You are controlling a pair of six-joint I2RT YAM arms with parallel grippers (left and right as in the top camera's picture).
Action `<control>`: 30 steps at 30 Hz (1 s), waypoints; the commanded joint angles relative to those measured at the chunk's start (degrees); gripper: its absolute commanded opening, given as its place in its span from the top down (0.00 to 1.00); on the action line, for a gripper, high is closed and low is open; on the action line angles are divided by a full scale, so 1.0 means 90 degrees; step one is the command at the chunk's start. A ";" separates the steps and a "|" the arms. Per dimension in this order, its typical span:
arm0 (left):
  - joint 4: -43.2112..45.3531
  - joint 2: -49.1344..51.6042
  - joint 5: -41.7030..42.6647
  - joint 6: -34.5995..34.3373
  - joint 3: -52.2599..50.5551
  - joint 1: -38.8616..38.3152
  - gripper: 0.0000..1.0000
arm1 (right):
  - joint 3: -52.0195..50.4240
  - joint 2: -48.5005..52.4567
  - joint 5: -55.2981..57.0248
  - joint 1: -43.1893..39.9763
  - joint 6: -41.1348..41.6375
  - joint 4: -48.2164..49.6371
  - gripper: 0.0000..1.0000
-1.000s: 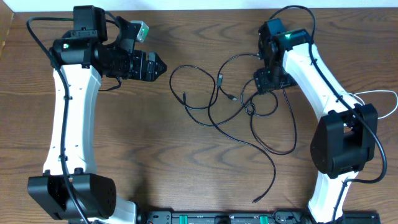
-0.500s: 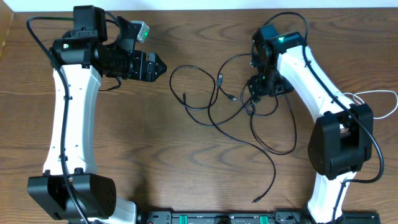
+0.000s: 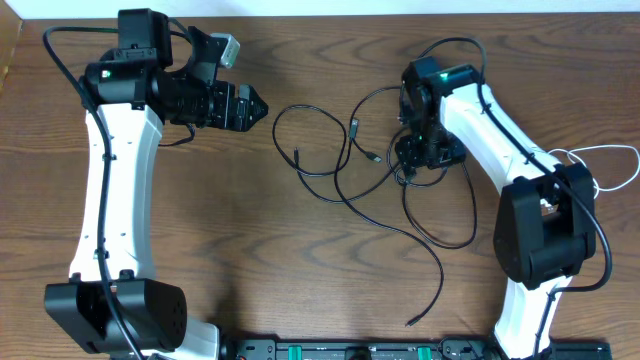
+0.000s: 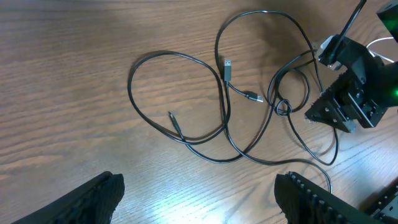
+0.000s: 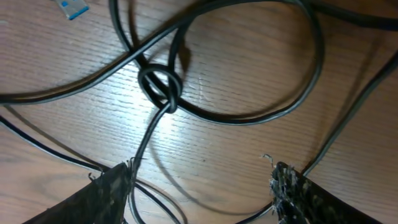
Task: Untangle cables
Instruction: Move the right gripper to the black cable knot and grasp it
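Several thin black cables [image 3: 345, 170] lie looped and crossed at the table's middle, joined by a small knot [image 3: 403, 176]. In the right wrist view that knot [image 5: 160, 87] lies just ahead of my right gripper [image 5: 202, 180]. The gripper is open and low over the wood, and one strand runs down past its left finger [image 5: 115, 186]. Overhead, my right gripper [image 3: 414, 160] points down beside the knot. My left gripper [image 3: 262, 107] hangs open, left of the loops, with nothing between its fingers. From the left wrist the gripper [image 4: 199, 193] looks across the tangle [image 4: 224, 124].
A white cable [image 3: 610, 160] trails off at the right edge behind the right arm. Loose plug ends [image 3: 354, 126] lie among the loops, and one long strand ends near the front [image 3: 410, 322]. A black rail [image 3: 350, 350] runs along the front edge.
My right gripper has moved left and toward the front, coming over the knot, and its jaws have narrowed slightly. The left arm and the cables have not moved.
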 commanded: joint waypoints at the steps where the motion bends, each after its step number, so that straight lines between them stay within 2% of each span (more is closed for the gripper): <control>1: -0.0019 0.0032 0.0112 0.0063 0.0022 -0.0027 0.17 | -0.0029 -0.0002 -0.0107 0.0146 -0.0121 0.0022 0.31; 8: -0.0019 0.0032 0.0194 0.0070 0.0022 -0.0027 0.18 | -0.0029 0.0066 -0.0153 0.0182 -0.0233 0.0063 0.30; 20: 0.0005 0.0032 0.0255 0.0114 0.0022 -0.0024 0.18 | -0.0029 0.0801 -0.0391 0.0197 -0.0352 0.0221 0.32; 24: 0.0027 0.0032 0.0255 0.0112 0.0022 -0.0024 0.18 | -0.0029 0.0831 -0.0391 0.0189 -0.0362 0.0233 0.35; 30: 0.0022 0.0032 0.0257 0.0112 0.0022 -0.0027 0.18 | -0.0029 0.0831 -0.0393 0.0185 -0.0367 0.0231 0.48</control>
